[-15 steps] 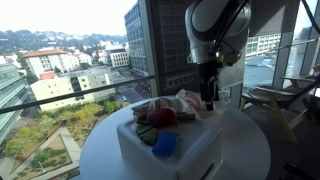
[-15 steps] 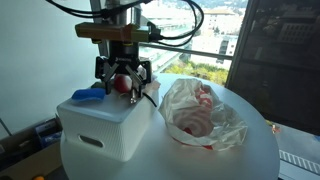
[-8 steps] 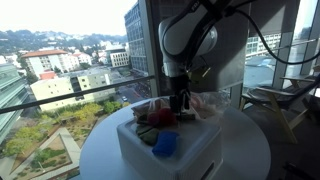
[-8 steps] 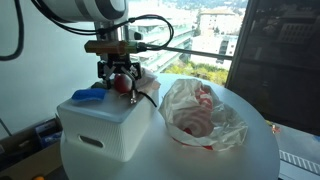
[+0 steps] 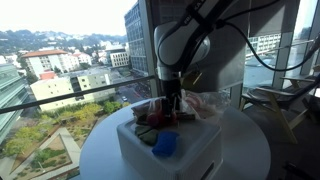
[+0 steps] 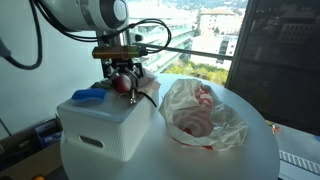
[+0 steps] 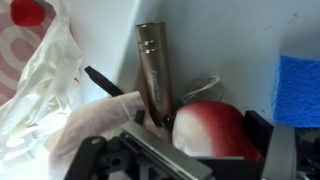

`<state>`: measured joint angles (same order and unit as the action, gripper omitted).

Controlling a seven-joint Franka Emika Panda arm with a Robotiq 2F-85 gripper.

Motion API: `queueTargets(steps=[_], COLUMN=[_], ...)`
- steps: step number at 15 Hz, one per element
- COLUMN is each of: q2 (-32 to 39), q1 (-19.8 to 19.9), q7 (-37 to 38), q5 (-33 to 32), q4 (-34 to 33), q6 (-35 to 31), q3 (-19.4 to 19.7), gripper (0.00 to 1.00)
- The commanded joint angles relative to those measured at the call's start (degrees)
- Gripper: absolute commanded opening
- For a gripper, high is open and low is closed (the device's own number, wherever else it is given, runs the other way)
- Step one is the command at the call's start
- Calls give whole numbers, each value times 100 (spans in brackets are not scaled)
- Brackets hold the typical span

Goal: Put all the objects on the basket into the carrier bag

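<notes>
The gripper (image 6: 122,80) hangs low over the white basket (image 6: 100,128), its fingers (image 7: 283,150) apart astride a red fruit (image 7: 215,130). A carrier bag (image 6: 205,115) lies beside the basket on the tabletop (image 6: 255,150).

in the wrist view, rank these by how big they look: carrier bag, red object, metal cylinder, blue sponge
1. carrier bag
2. red object
3. metal cylinder and blue sponge: about alike, and the sponge is cut off at the edge
</notes>
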<state>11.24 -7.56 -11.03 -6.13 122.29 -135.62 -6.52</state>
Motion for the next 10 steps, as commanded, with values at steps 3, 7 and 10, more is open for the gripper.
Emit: queueTargets(steps=[3,7,10], q2=[-100,-288,-536], q1=[24,76,185], q7=[-123,-224,-516], q5=[109,218,654], q4=[175,309,400], q6=[-413,-324,-91], q3=[-153,-183,-201], gripper=[58,29,9])
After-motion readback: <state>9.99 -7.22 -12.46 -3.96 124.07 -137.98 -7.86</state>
